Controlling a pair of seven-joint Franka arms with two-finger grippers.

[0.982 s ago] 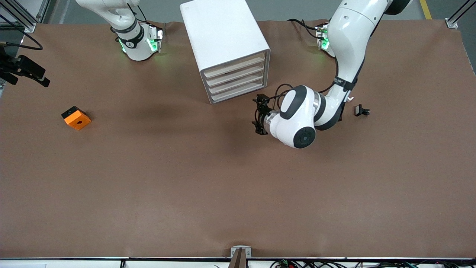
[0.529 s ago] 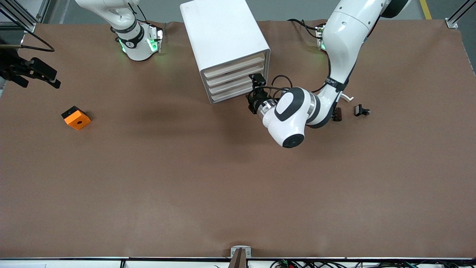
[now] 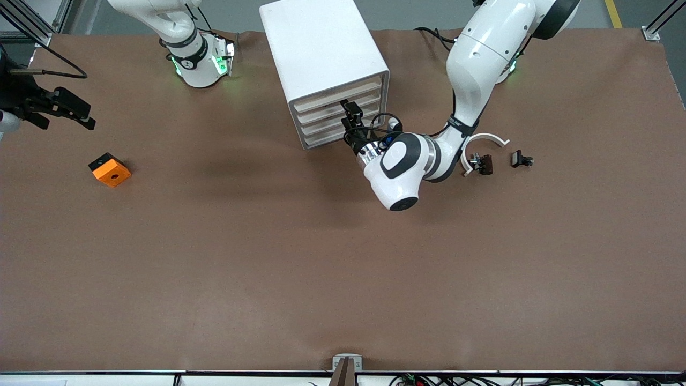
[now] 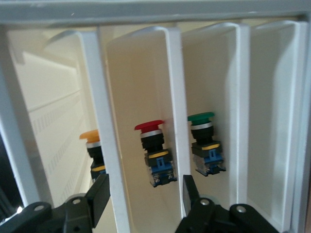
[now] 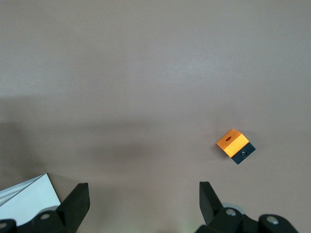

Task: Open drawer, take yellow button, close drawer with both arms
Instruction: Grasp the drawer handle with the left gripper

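Observation:
The white drawer cabinet [image 3: 321, 59] stands between the arms' bases with its stacked drawer fronts [image 3: 338, 115] shut. My left gripper [image 3: 351, 119] is open at those fronts. In the left wrist view my left gripper [image 4: 145, 194] has one finger on each side of a drawer's white front lip [image 4: 112, 184] without clamping it. The button [image 4: 92, 141], with an orange-yellow cap, stands inside a drawer, partly hidden by the lip. My right gripper [image 3: 75, 112] is open and empty, up over the right arm's end of the table, near the orange block [image 3: 110, 169]; it shows in the right wrist view [image 5: 143, 199] too.
A red-capped button [image 4: 151, 145] and a green-capped button [image 4: 204, 141] stand in neighbouring drawers. Small black clip pieces [image 3: 484, 163] [image 3: 521, 159] and a white curved piece [image 3: 485, 139] lie toward the left arm's end. The orange block [image 5: 235, 145] and a cabinet corner [image 5: 24, 201] show below my right gripper.
My left arm swung from beside the cabinet to the drawer fronts, bringing its open gripper up against them. My right gripper drifted slightly inward over the table.

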